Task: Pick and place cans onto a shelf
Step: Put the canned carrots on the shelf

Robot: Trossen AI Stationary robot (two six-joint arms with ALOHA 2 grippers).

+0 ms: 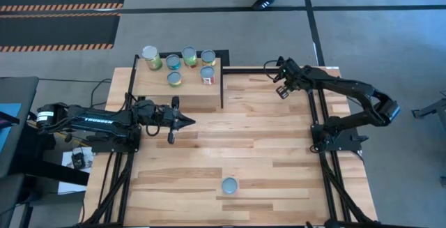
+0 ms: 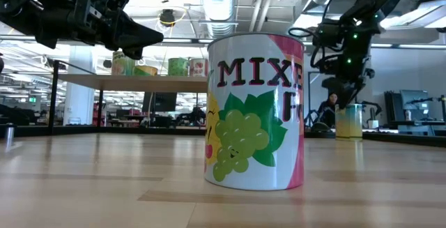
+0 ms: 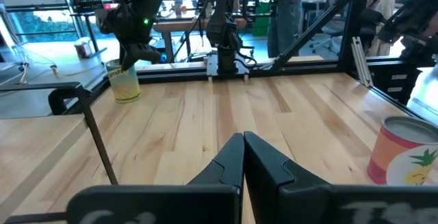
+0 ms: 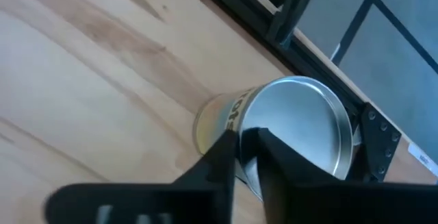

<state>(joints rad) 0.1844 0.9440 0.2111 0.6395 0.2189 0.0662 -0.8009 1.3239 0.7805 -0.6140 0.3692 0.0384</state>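
Several cans (image 1: 173,62) stand upright on the pale shelf (image 1: 195,97) at the table's far left. A yellow-labelled can (image 4: 274,128) stands on its base on the table near the far right edge. My right gripper (image 4: 247,145) hangs just above its silvery top, tipped steeply down, with a narrow gap between its fingers. In the low view it sits above that can (image 2: 348,122). Another can (image 1: 229,185), with a fruit label, stands near the front edge. My left gripper (image 1: 189,122) is shut and level beside the shelf, holding nothing.
A black rail (image 1: 244,69) runs along the far edge, just behind the yellow can. A thin black post (image 1: 222,81) stands at the shelf's right side. Bare planks (image 1: 265,137) lie between the arms. A person (image 3: 287,5) stands beyond the table.
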